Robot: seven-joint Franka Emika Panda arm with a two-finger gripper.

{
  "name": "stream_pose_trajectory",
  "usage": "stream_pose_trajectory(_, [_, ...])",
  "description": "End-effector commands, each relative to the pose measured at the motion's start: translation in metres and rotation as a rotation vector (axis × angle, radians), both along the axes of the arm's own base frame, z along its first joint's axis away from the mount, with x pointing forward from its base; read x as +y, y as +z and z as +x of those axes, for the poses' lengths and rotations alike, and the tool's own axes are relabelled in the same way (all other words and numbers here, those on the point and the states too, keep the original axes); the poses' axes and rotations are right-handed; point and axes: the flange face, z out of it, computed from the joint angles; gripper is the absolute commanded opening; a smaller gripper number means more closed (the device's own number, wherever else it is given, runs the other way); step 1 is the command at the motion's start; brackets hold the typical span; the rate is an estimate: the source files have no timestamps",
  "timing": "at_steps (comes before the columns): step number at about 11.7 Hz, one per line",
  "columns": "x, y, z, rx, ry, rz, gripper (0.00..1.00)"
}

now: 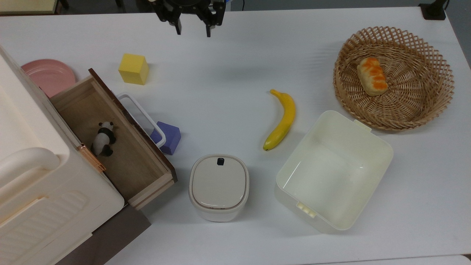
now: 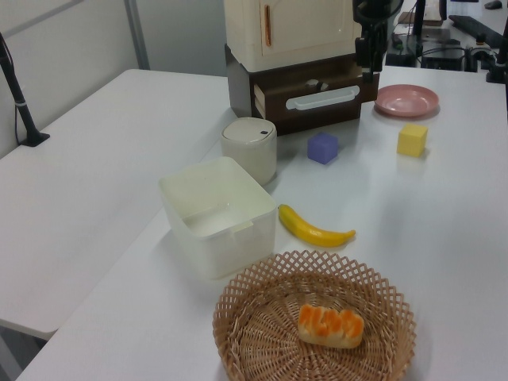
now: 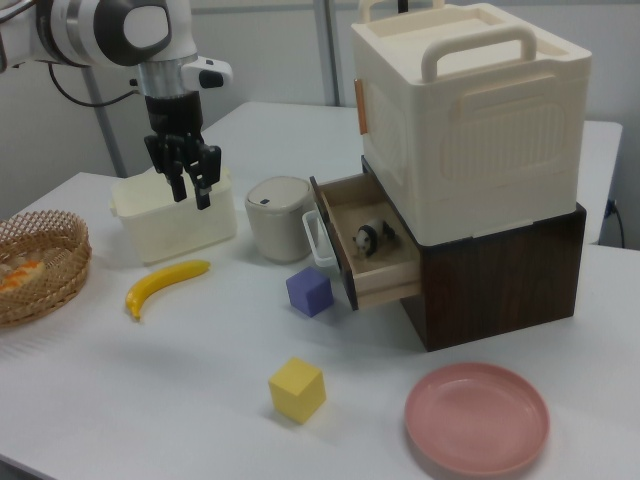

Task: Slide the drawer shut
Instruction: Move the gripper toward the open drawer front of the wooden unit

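White tabletop (image 1: pixel 228 73) is seen with the drawer (image 1: pixel 114 140) left pulled out of the cream cabinet (image 3: pixel 470 120), untouched, while the gripper (image 1: pixel 193 30), fingers spread and empty, is held well apart.

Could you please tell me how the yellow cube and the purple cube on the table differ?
The yellow cube stands apart on open table near the pink plate; the purple cube sits right by the drawer's white handle, not in the way of closing it. In the top view, the yellow cube looks slightly larger. Both are plain blocks resting flat on the white table.
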Motion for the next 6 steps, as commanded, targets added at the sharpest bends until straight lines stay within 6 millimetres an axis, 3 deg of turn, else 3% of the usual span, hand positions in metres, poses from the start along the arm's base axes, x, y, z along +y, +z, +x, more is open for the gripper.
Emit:
stream_pose_trajectory(1, [0.016, -0.018, 0.002, 0.023, -0.228, -0.031, 0.32])
stream_pose_trajectory(3, [0.022, -0.034, 0.011, 0.025, -0.385, -0.047, 0.20])
stream_pose_trajectory(6, [0.020, -0.056, 0.028, -0.059, -0.635, -0.049, 0.17])
